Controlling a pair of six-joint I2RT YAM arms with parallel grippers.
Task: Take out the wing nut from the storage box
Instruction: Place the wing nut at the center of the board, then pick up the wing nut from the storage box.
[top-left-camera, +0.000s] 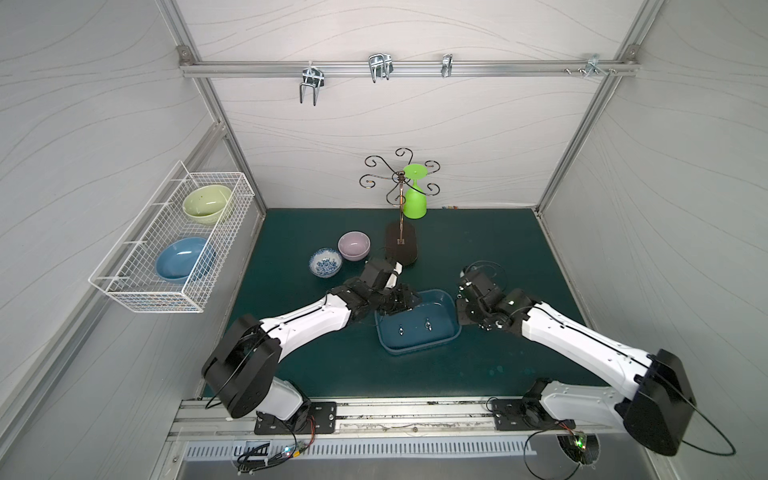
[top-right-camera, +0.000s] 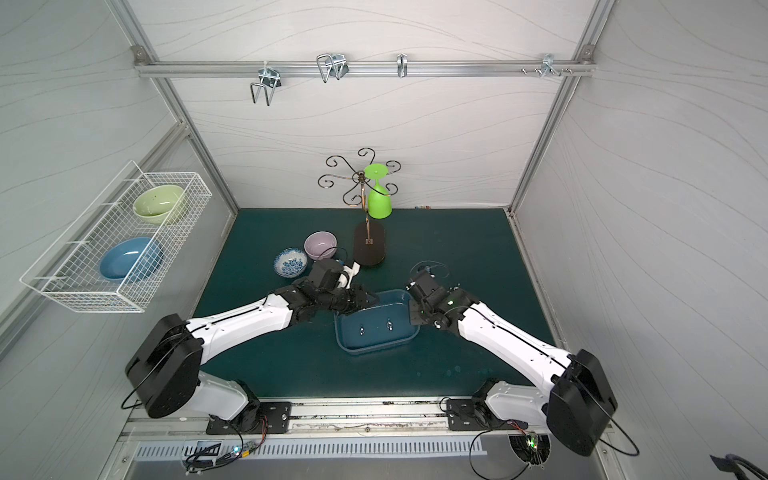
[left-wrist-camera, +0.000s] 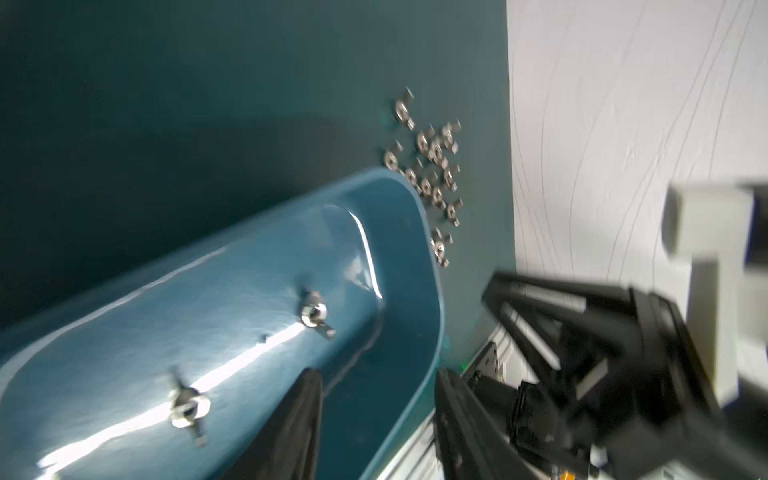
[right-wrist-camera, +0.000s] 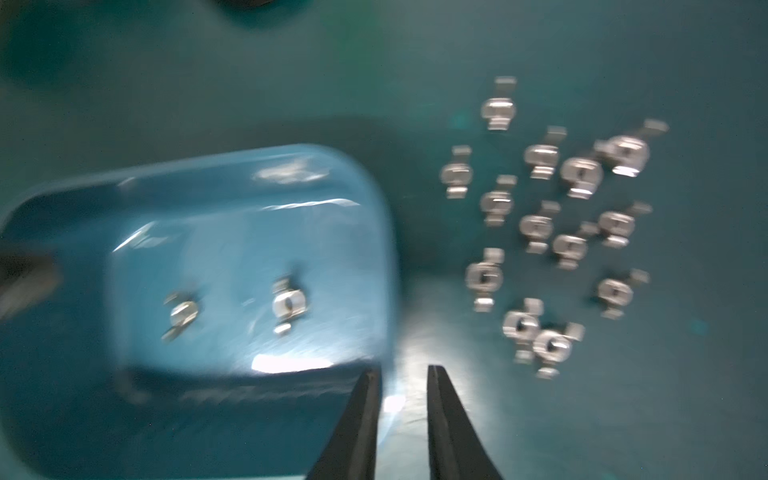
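Wing nut (right-wrist-camera: 286, 305) nearest the right gripper (right-wrist-camera: 403, 370) lies on the floor of the storage box (right-wrist-camera: 380, 249), just inside the end wall from those slightly parted, empty jaws over the mat (right-wrist-camera: 415, 291) (a second nut (right-wrist-camera: 180, 313) sits farther in), its wings seemingly across the box's short side. The left gripper (left-wrist-camera: 376, 374) hovers open above the box, near its back left corner. Only wrist views show the heap of nuts (right-wrist-camera: 552, 224) clearly; the right arm (top-left-camera: 561, 332) masks it from above.

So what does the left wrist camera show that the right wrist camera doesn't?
Only the left wrist view shows the white wall and the right tool from outside. Only the right wrist view shows that tool's tips parted with nothing between. Both show the blue box holding two wing nuts, with loose nuts scattered on the green mat beside it.
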